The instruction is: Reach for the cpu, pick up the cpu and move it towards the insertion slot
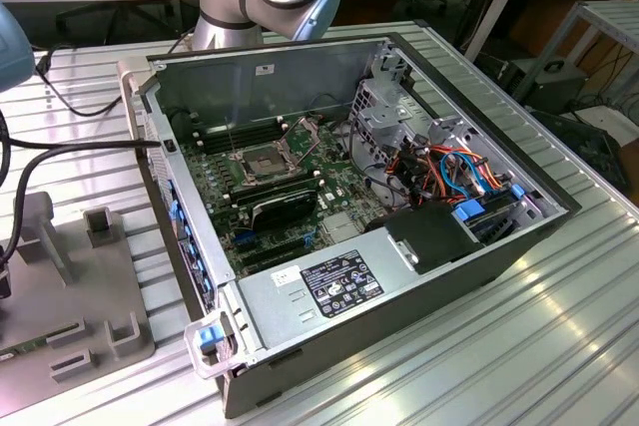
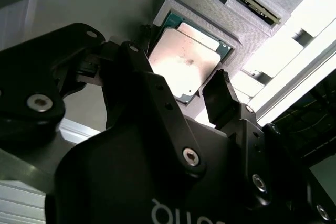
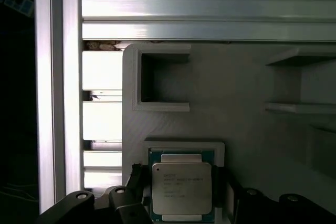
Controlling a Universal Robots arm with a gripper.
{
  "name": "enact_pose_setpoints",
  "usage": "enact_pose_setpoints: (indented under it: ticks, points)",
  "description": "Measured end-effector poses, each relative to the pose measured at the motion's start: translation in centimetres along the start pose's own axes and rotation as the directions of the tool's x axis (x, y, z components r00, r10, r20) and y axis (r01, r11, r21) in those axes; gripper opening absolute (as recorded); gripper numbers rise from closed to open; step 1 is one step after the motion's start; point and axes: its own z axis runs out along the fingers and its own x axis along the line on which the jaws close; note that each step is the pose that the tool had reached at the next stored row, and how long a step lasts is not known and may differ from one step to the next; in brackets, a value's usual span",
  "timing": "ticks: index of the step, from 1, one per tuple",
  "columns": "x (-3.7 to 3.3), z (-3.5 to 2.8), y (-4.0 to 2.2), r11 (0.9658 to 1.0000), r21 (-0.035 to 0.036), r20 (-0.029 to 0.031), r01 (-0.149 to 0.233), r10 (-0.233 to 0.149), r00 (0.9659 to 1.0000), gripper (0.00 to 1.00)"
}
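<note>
Cpu (image 3: 181,190) sits in its grey holder (image 3: 236,93), hand (image 2: 176,66) spread wide astride it; closing off-centre could tilt it or jam it against the recess wall.

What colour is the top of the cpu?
The cpu has a silvery-grey metal top with a green edge, clearest in the first wrist view.

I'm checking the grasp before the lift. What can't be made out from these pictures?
1. Whether the gripper touches the cpu: in both wrist views its open fingers straddle it, but their dark links cover its sides.
2. The full outline of the grey holder: cut off by the picture edges in both wrist views.
3. Contacts inside the insertion slot: too small in the exterior view.
</note>
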Motion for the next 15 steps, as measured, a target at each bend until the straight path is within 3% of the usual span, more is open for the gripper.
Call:
enact_pose_setpoints:
  ticks: [4,6,9,15]
  points:
    - [0.01,0.01,0.0,1.0,0.0,0.0,0.0,0.0,1.0,0.67]
    - [0.0,0.01,0.0,1.0,0.0,0.0001,0.0,0.0,1.0,0.59]
    - [-0.02,-0.01,0.0,1.0,0.0,0.0,0.0,0.0,1.0,0.55]
    - [-0.02,-0.51,-0.01,1.0,0.0,0.0,0.0,0.0,1.0,0.55]
